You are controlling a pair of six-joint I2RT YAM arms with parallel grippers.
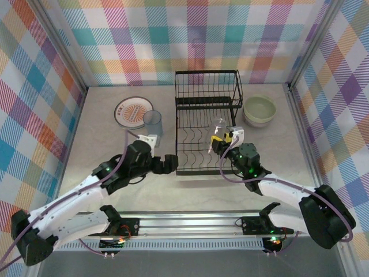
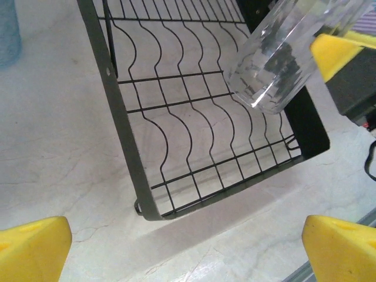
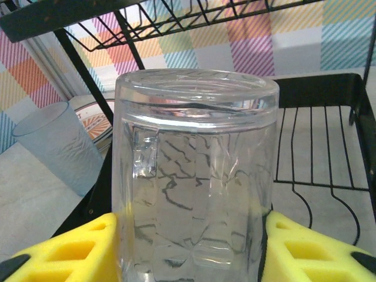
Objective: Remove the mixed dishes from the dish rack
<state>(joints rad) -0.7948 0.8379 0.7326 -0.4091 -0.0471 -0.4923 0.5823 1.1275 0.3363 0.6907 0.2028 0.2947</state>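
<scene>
Right claw (image 1: 222,139) first: we see its yellow fingers (image 3: 64,249) pressed against both sides of a clear glass tumbler (image 3: 194,176), grasping it firmly. In the overhead view the tumbler (image 1: 218,126) is tilted and hangs over the right part of the lower level of the black wire dish rack (image 1: 199,172). From the left wrist we see the same tumbler (image 2: 282,53) slanting above the rack's wavy dividers (image 2: 194,117); we cannot tell whether it touches the wires. Left claw (image 1: 170,163) is released. Its yellow fingertips (image 2: 32,247) are spread wide with nothing between them, and it hovers over bare table (image 2: 53,153) just beside the rack's near-left corner. The rack stands in the middle of the table toward the far edge, with its raised basket (image 1: 206,86) at the back. A bluish tumbler (image 1: 153,123) stands upright on the table just left of the rack. Beyond it, nearer the far-left corner, lies a white plate with an orange pattern (image 1: 134,111). From the right wrist we see this bluish tumbler (image 3: 56,147) in front of the plate (image 3: 97,120). A pale green bowl (image 1: 259,109) sits to the right of the rack, toward the far-right corner.
</scene>
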